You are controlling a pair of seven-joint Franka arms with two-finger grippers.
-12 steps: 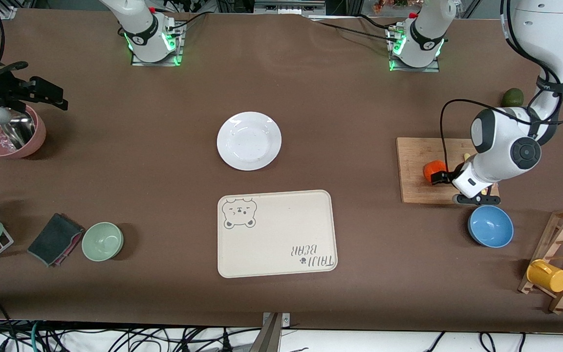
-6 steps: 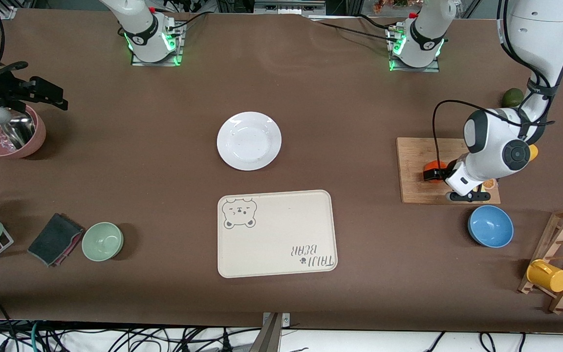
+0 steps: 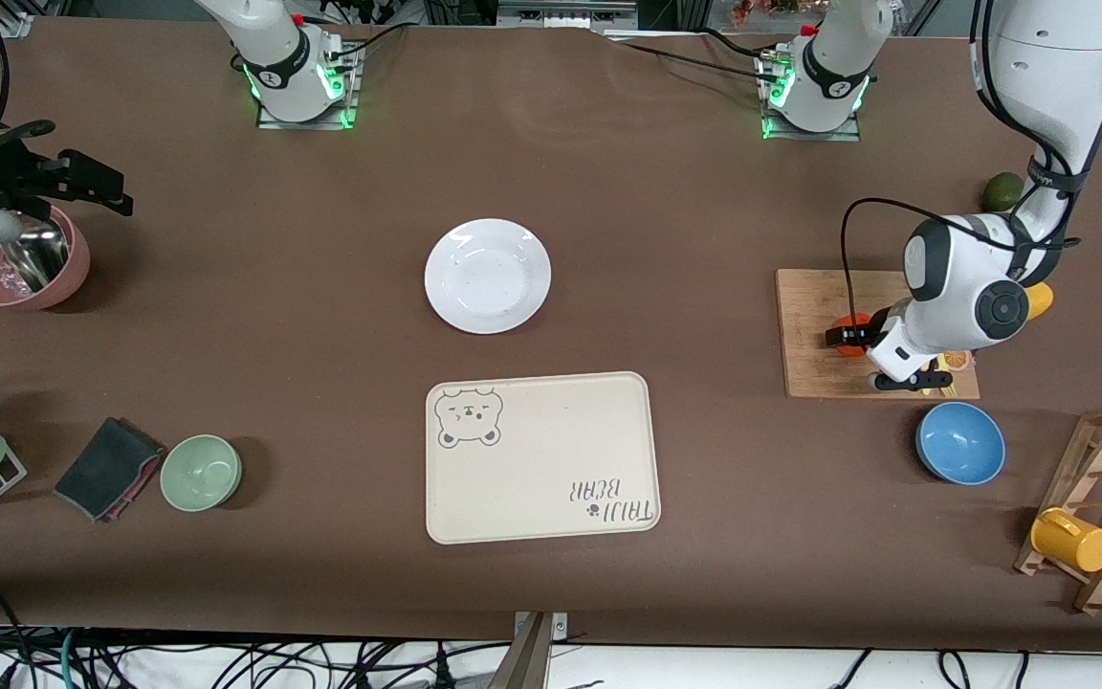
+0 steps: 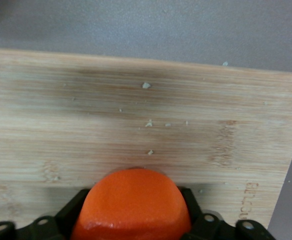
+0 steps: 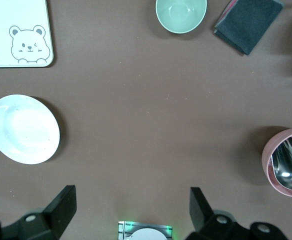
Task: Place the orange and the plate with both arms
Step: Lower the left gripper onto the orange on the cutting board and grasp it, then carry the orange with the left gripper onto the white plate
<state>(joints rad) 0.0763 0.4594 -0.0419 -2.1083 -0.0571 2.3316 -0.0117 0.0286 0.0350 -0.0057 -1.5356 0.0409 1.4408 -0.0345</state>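
Left gripper [image 3: 848, 337], low over the rectangular bamboo cutting board [image 3: 809, 330], fingers clamped on the small round red-orange orange [image 4: 132, 205], which sits on the board. Round glossy white plate [image 3: 487, 276] lies mid-table, at 12 o'clock from the cream rectangular bear-print tray [image 3: 541, 457]. Right gripper [image 5: 131, 205] waits, fingers wide apart, high above the pink bowl [image 3: 20, 258] at its arm's end of the table.

The red-orange orange [image 4: 133, 202] sits clamped in the left gripper [image 3: 849, 337]; the glossy white plate [image 3: 488, 276] lies flat, well apart from it.
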